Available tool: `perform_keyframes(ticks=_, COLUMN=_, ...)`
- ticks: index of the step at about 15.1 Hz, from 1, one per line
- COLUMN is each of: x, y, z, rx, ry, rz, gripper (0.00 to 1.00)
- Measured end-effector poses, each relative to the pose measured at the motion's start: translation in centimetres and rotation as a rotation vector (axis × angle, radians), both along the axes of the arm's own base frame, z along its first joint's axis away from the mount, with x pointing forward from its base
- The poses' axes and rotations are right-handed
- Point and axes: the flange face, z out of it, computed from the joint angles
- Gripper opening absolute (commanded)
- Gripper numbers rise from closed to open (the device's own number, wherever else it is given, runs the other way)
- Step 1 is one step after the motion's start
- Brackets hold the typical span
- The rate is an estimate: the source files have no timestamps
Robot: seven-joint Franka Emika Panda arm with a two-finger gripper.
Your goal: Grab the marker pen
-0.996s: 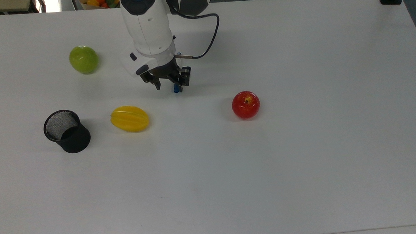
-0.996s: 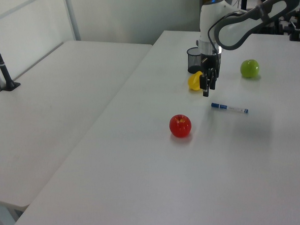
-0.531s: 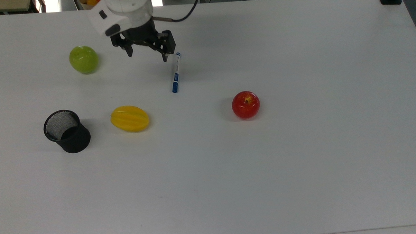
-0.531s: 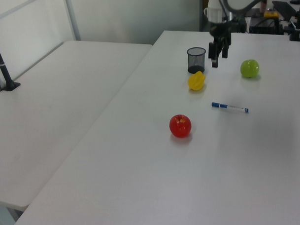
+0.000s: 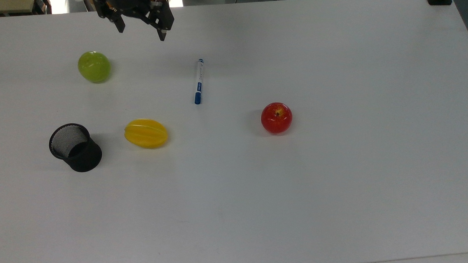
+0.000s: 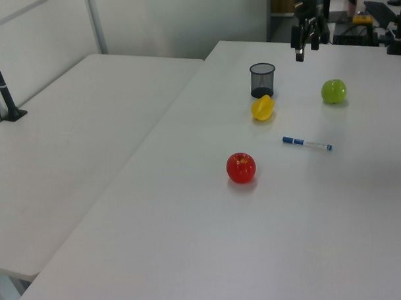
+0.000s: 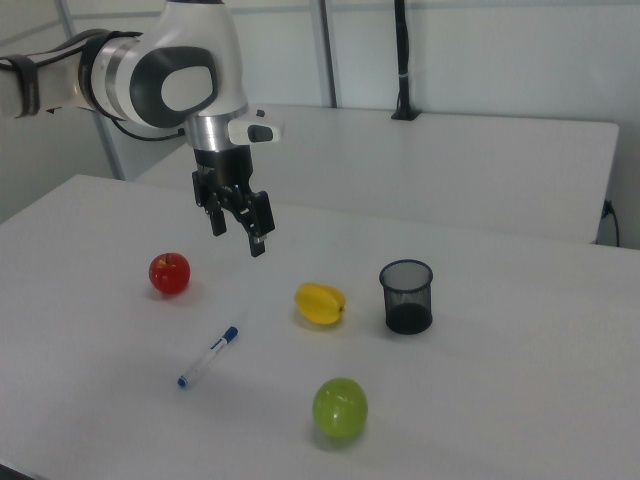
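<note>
The marker pen (image 5: 198,81) lies flat on the white table (image 5: 337,182), a slim white barrel with a blue cap pointing to the top view's bottom. It also lies in the left view (image 6: 307,143) and the right view (image 7: 208,357). My gripper (image 5: 141,30) hangs open and empty at the top view's upper edge, well up and to the left of the marker pen. In the right view the gripper (image 7: 237,235) is raised high above the table, fingers spread, with the marker pen below it. The left view has the gripper (image 6: 306,49) far behind the pen.
A green apple (image 5: 94,66) sits to the top view's left of the pen. A yellow starfruit (image 5: 146,133) and a black mesh cup (image 5: 75,146) stand lower left. A red apple (image 5: 276,117) rests lower right. A second white table (image 6: 68,141) adjoins in the left view.
The gripper has risen from over the marker pen and drawn back toward the top view's upper left, still open. The marker pen has stayed where it lay.
</note>
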Motion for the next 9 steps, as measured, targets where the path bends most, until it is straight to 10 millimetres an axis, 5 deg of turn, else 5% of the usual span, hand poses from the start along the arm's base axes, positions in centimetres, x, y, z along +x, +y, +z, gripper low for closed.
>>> perform_keyframes(ticks=9, x=-1.1, y=-1.5, z=2.6, rx=-0.006, ry=-0.045, rz=-0.028, gripper=1.0)
